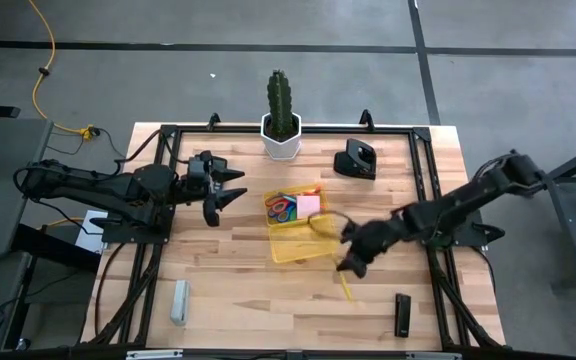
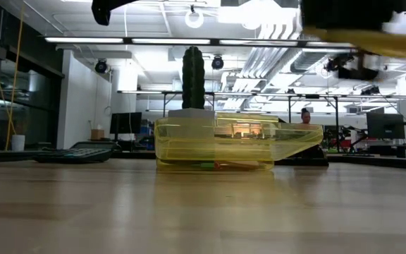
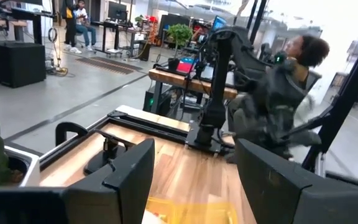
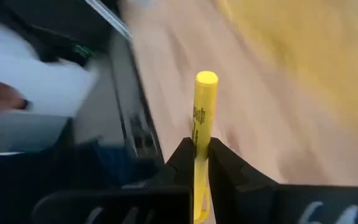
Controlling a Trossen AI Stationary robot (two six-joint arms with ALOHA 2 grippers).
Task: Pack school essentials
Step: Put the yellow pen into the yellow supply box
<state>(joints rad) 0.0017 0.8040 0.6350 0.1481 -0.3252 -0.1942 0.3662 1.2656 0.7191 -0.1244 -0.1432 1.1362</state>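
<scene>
High view: the right gripper (image 1: 353,262) sat at 4 o'clock of the yellow case (image 1: 296,228); the left gripper (image 1: 230,187), spread wide, at 9 o'clock. Right wrist view: fingers (image 4: 221,163) clamped the yellow highlighter (image 4: 202,127).
</scene>
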